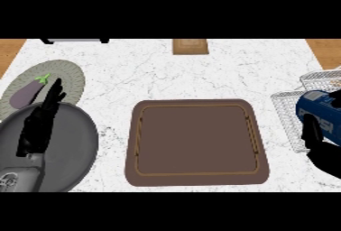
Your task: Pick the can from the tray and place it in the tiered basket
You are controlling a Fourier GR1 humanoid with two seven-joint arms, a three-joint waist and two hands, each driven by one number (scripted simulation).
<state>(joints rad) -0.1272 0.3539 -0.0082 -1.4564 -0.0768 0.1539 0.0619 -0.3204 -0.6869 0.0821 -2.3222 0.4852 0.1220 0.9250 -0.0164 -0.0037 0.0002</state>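
Can [318,113]: grasped in my right robot hand [321,143], at the tiered basket [293,108], far right of the tray [197,178].
Left robot hand [41,124]: released, resting.

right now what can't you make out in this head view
- Can: its lower part is hidden by the right hand curled round it; label unreadable.
- Tiered basket: cut off by the right edge, so its tiers don't show whole.
- Whether the can rests in the basket yet: cannot tell.
- Plate under the eggplant: partly covered by the left hand.
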